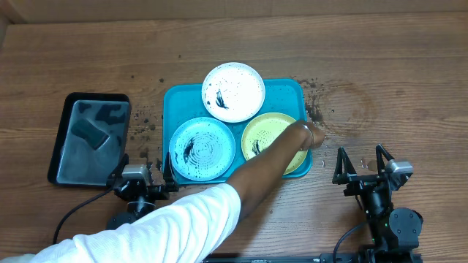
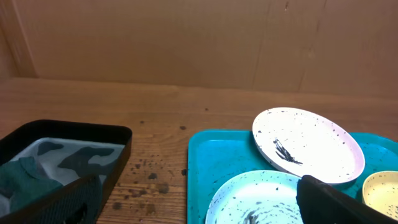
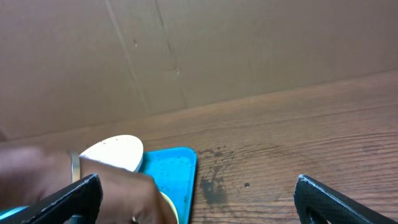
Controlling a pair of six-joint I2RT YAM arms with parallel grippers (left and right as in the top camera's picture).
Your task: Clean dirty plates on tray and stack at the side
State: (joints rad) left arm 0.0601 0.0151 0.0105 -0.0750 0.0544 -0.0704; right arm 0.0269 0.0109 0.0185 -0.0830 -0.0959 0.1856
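1. The tray (image 1: 289, 91) lies ahead of the left gripper (image 1: 144, 168) and to its right, and ahead-left of the right gripper (image 1: 360, 162).
2. Three plates sit in it: the left plate (image 1: 202, 148) nearest the left gripper, the right plate (image 1: 267, 131) beside that, and the far plate (image 1: 233, 91) behind both, reaching over the back rim.
3. The small tray (image 1: 64, 139) lies ahead-left of the left gripper, with a cloth (image 1: 91, 133) in it.
4. An arm (image 1: 248, 175) reaches in between the grippers, over the right plate, its hand (image 1: 307, 136) at the tray's right rim.
5. Dark stains mark the table (image 1: 409, 73) just right of the tray.
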